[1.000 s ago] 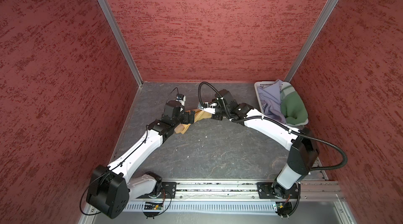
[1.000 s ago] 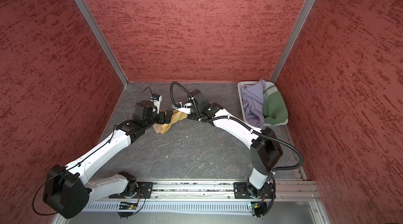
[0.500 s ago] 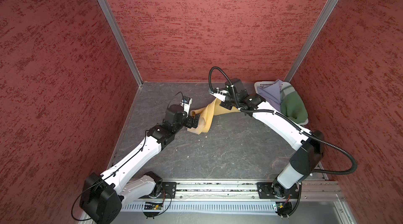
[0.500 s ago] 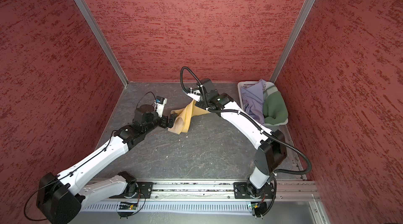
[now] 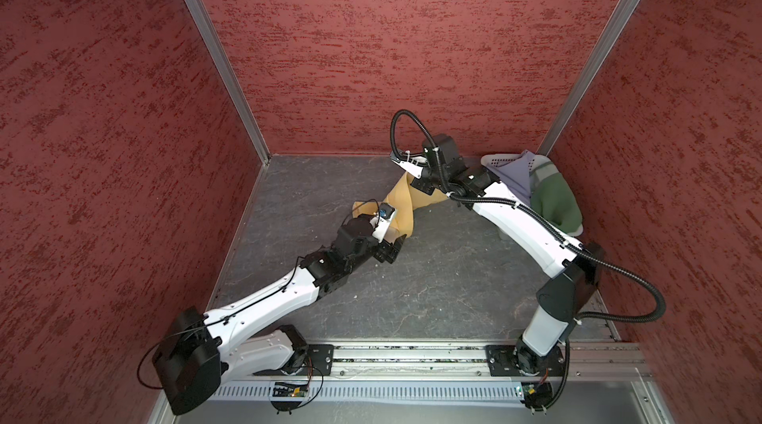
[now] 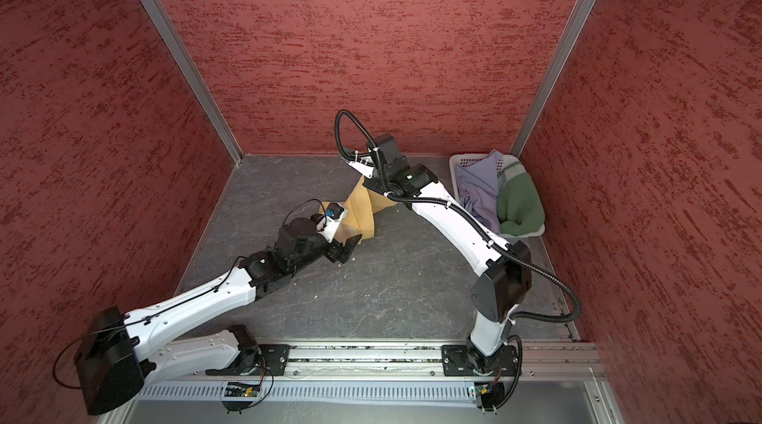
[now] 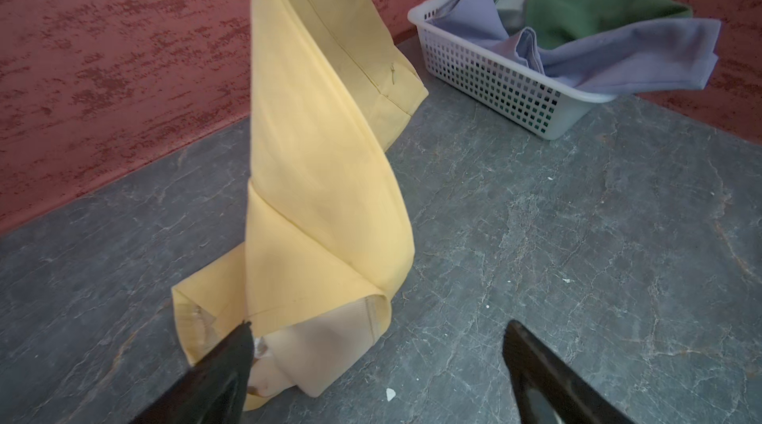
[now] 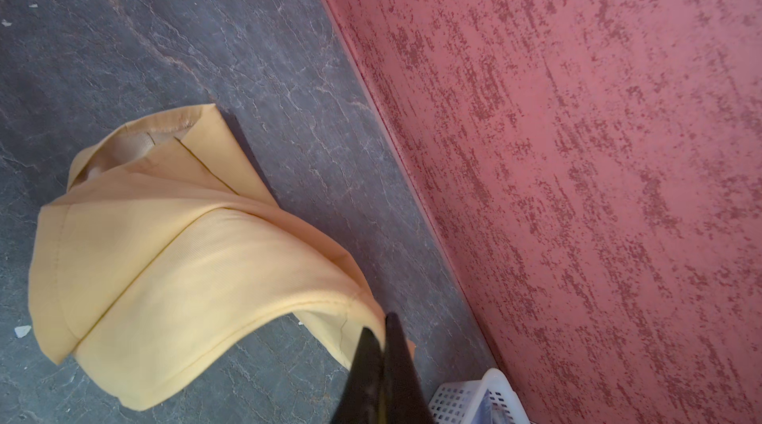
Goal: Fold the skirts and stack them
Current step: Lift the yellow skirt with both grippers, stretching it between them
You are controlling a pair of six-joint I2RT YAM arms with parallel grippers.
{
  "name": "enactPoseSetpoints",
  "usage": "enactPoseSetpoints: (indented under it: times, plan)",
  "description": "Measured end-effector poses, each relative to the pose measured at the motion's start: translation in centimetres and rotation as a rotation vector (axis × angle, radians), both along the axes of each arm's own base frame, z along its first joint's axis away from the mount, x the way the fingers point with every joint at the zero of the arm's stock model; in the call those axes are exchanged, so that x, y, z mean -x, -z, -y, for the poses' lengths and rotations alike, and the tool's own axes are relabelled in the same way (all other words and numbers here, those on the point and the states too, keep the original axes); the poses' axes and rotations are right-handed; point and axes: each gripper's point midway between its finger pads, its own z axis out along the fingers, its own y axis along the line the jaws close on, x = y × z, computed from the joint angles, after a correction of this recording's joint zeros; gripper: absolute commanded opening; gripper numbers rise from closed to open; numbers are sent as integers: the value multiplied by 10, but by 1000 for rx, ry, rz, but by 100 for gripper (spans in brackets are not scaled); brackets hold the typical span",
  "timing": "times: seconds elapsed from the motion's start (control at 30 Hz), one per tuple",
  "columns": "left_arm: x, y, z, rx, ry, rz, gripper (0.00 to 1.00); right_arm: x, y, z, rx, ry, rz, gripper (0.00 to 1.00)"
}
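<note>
EDGE IN HAND: My right gripper (image 8: 381,325), jaws pinched tight on an edge of the mustard yellow skirt (image 8: 165,261), holds that end of the garment up near the back wall. The cloth hangs twisted down to the grey table (image 7: 577,236), where its waistband end lies crumpled. My left gripper (image 7: 377,325) sits well above the table just beside that lower end, jaws spread wide and holding nothing. One fingertip (image 7: 231,352) shows against the waistband, though I cannot tell whether it touches. In both top views the mustard yellow skirt stretches between my two arms, left of the white perforated basket (image 6: 466,160) in the far right corner. In the basket lie the pale lavender-grey skirt (image 6: 478,191) and the dark green skirt (image 6: 517,203), side by side, both spilling over its rim
</note>
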Motion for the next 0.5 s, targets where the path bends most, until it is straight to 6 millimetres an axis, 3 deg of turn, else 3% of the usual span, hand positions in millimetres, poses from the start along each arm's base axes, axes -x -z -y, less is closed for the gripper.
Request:
enactPoseSetpoints:
  times: [0.37,0.43,0.5]
  plan:
    - [-36,35,39,-60,-193,83,92,-3,5,2,10,21,-6,0]
    - [-44,38,45,-69,-239,108,87,-3,5,2,8,23,-6,0]
    - [-54,43,49,-71,-298,134,74,-3,5,2,7,24,-7,0]
